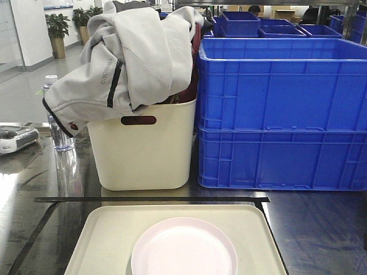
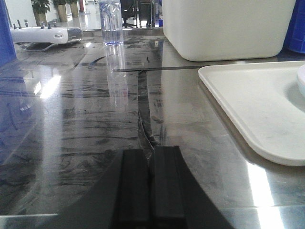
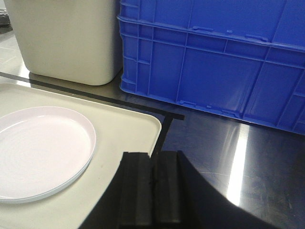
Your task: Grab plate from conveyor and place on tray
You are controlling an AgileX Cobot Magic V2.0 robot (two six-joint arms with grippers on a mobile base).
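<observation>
Plate (image 1: 183,249) rests flat near the tray's (image 1: 109,229) back edge, likely light, stiff and slick, best pinched at its rim; left gripper (image 2: 151,157) and right gripper (image 3: 153,164) both pressed together, empty.

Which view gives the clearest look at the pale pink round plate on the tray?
The right wrist view: the pale pink round plate fills the lower left, raised rim visible, resting on the cream rectangular plastic tray. The front view shows its far half, cut at the bottom edge. The left wrist view catches only a sliver at the right edge.
</observation>
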